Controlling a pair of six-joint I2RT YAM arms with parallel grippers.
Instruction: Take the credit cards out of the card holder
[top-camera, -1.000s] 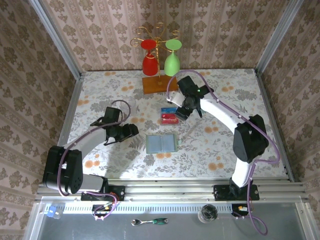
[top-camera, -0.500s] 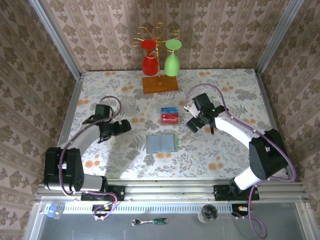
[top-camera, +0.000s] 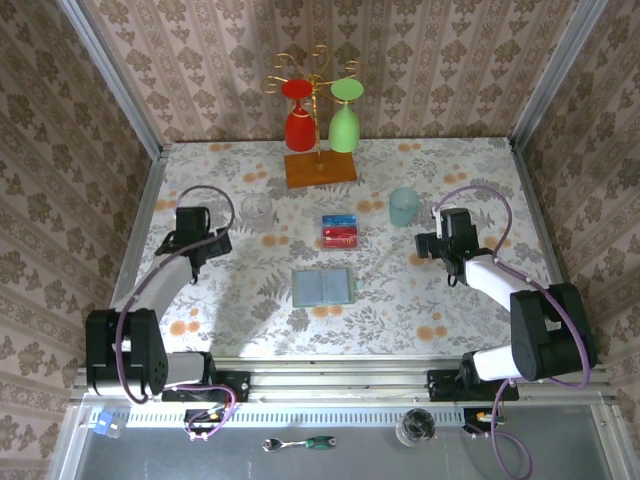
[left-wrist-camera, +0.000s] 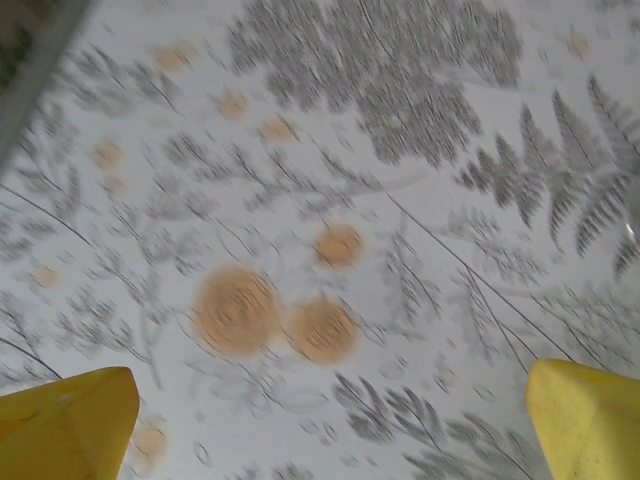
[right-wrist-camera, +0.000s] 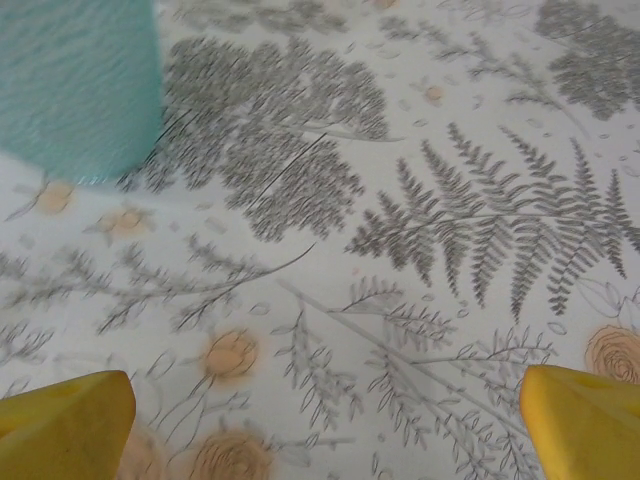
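The card holder (top-camera: 323, 287) lies opened flat on the floral tablecloth near the table's middle, its grey-blue pockets facing up. The credit cards (top-camera: 340, 231), red and blue, lie on the cloth just beyond it, apart from it. My left gripper (top-camera: 200, 248) hovers at the left of the table, well away from both. In the left wrist view it (left-wrist-camera: 320, 430) is open, its yellow fingertips (left-wrist-camera: 70, 420) wide apart over bare cloth. My right gripper (top-camera: 432, 245) is at the right, also open (right-wrist-camera: 320, 430), with nothing between its fingertips (right-wrist-camera: 585, 420).
A pale teal cup (top-camera: 403, 206) stands just beyond the right gripper, and it sits at the upper left of the right wrist view (right-wrist-camera: 75, 85). A clear glass (top-camera: 257, 208) sits at the left. A wooden base (top-camera: 320, 168) with hanging red and green glasses stands at the back.
Both arms have drawn back from the middle toward the table's sides, and both grippers have opened wide. The teal cup is now uncovered. Cards and holder have not moved.
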